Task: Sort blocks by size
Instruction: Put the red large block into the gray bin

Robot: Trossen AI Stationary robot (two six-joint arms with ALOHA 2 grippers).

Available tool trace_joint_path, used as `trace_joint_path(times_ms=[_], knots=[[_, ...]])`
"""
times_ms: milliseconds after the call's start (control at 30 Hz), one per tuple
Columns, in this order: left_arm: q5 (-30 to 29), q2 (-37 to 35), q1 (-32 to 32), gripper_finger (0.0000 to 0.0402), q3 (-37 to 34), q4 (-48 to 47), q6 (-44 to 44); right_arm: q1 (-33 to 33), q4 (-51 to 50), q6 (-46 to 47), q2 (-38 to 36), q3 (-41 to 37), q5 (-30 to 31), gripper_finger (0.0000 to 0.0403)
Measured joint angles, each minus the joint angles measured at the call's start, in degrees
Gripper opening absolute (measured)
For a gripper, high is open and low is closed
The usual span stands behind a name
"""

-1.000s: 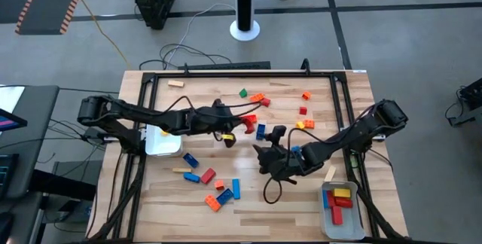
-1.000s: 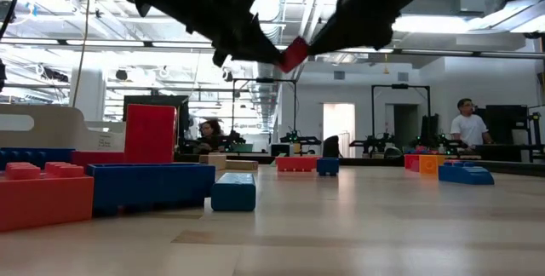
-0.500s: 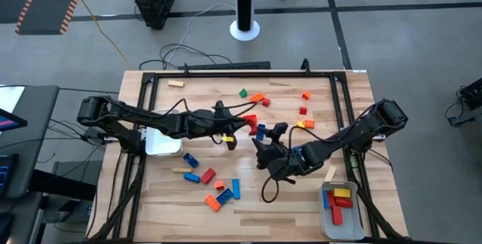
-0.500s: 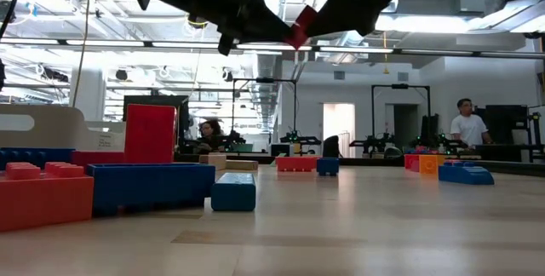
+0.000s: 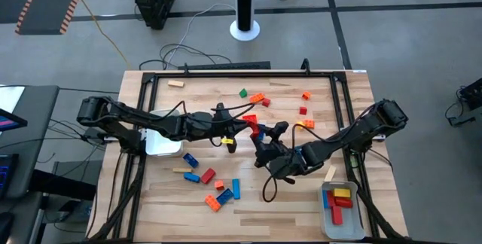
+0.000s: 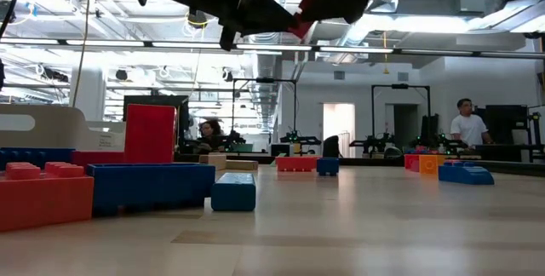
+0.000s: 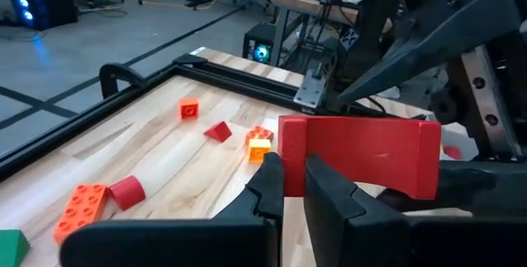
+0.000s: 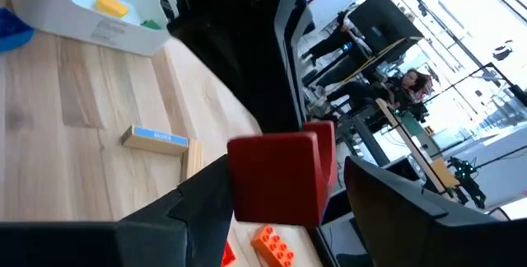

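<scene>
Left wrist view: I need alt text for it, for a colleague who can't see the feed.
The left pincer, shut, pinches one end of a red bar block and holds it above the wooden table, with the right arm's dark links close behind it. Small orange and red blocks lie scattered on the table beyond.
</scene>
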Motion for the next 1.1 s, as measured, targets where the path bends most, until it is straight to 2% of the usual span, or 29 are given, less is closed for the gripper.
trace_joint_path(times_ms=[433, 533, 700, 767, 867, 1100], knots=[[-0.47, -0.07, -1.24, 0.0022, 0.02, 0.89, -0.25, -1.90, 2.10, -3.42, 0.03, 0.00, -0.25, 0.0246], [-0.52, -0.07, -1.44, 0.0022, 0.04, 0.79, -0.28, -2.28, 2.05, -3.48, 0.04, -0.02, -0.68, 0.0223], [-1.08, -0.07, -1.64, 0.0025, 0.04, -0.35, -0.81, -2.83, 1.90, -4.69, 0.04, -0.04, -2.13, 0.0162], [-1.00, -0.07, -1.64, 0.0032, 0.04, -0.86, -0.72, -2.84, 1.90, -5.11, 0.04, -0.04, -2.45, 0.0157], [-0.13, -0.09, -1.68, 0.0062, 0.04, -2.60, 1.00, -2.70, 1.90, -4.42, 0.04, -0.04, -3.52, 0.0157], [0.70, -2.29, -1.81, 0.0185, 0.02, -9.78, 2.78, -0.03, -0.72, -2.33, -0.26, -0.04, -3.71, 0.0157]])
